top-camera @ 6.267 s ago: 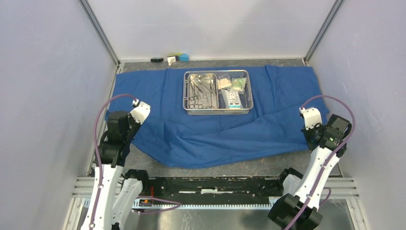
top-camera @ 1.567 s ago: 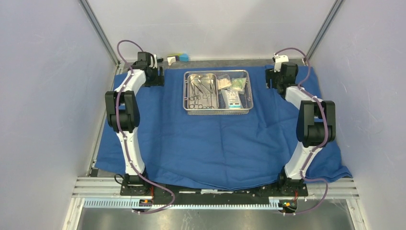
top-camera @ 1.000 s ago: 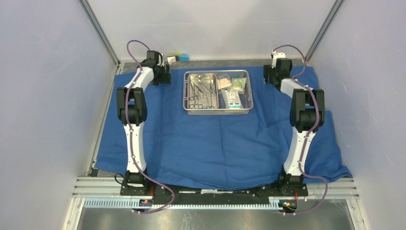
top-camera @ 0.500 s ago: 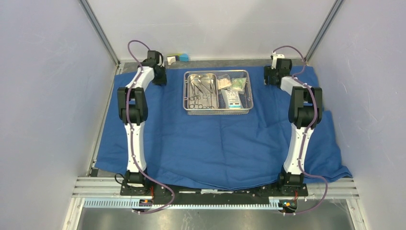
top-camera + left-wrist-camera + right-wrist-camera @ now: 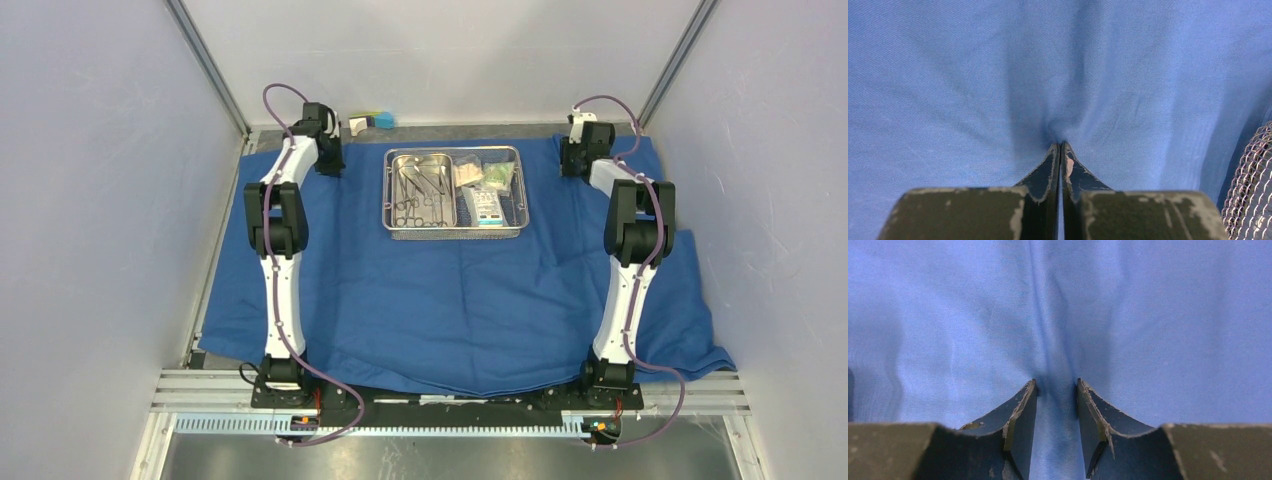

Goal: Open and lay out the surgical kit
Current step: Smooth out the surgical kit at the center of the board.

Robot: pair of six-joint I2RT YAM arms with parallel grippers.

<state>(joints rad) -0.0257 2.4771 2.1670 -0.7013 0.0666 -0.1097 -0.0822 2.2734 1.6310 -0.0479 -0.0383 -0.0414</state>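
Note:
The blue cloth wrap lies spread over the table, with the steel mesh tray standing on its far middle. The tray's inner pan holds slim metal instruments, and clear packets lie beside the pan. My left gripper is down on the cloth left of the tray. In the left wrist view it is shut, pinching a pucker of cloth. My right gripper is down on the cloth right of the tray. Its jaws stand apart astride a raised fold of cloth.
Small black, white and blue-yellow items sit behind the cloth at the back edge. Pale enclosure walls stand on both sides. The cloth's near right corner reaches the front rail. Tray mesh shows at the left wrist view's right edge.
Both arms shifted slightly outward near the tray's far corners. The left jaws closed onto the cloth, and the right jaws have narrowed around a fold.

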